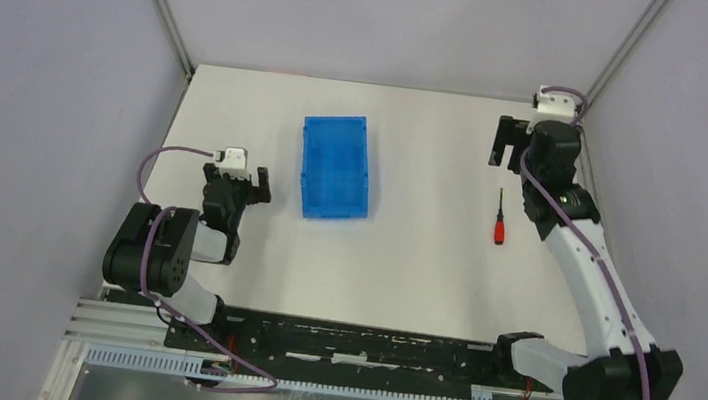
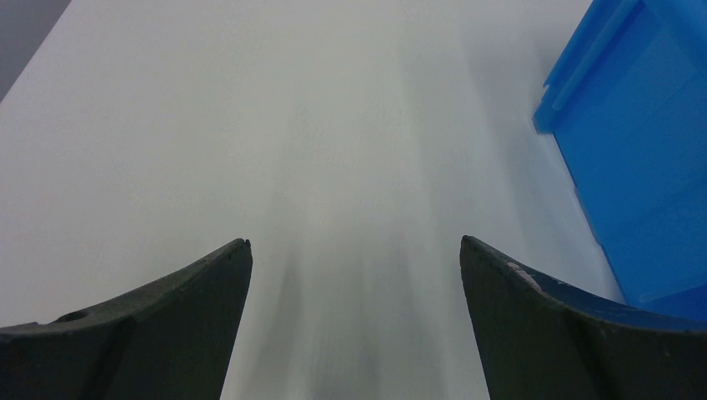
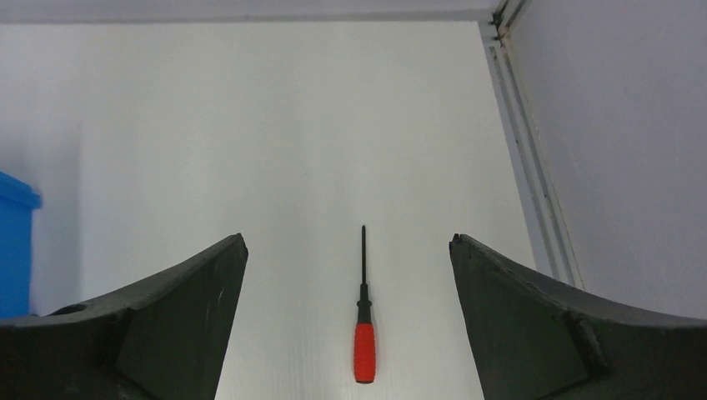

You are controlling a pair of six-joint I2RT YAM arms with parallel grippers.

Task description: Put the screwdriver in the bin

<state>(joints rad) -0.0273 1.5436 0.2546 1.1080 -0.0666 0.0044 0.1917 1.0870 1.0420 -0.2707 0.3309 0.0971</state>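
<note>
Currently the screwdriver lies flat on the table, right of the bin and well apart from it, red handle toward the arm bases. The right gripper hovers above it, fingers spread wide and holding nothing. The left gripper, also spread and empty, sits just left of the bin.

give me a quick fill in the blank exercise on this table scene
The small screwdriver with a thin black shaft has a ____ handle.
It lies on the white table, outside the rectangular translucent blue plastic bin, which is ____.
The pincer nearest it belongs to the ____ arm.
The left pincer stands ____, gripping nothing.
Missing words: red, empty, right, open.
</note>
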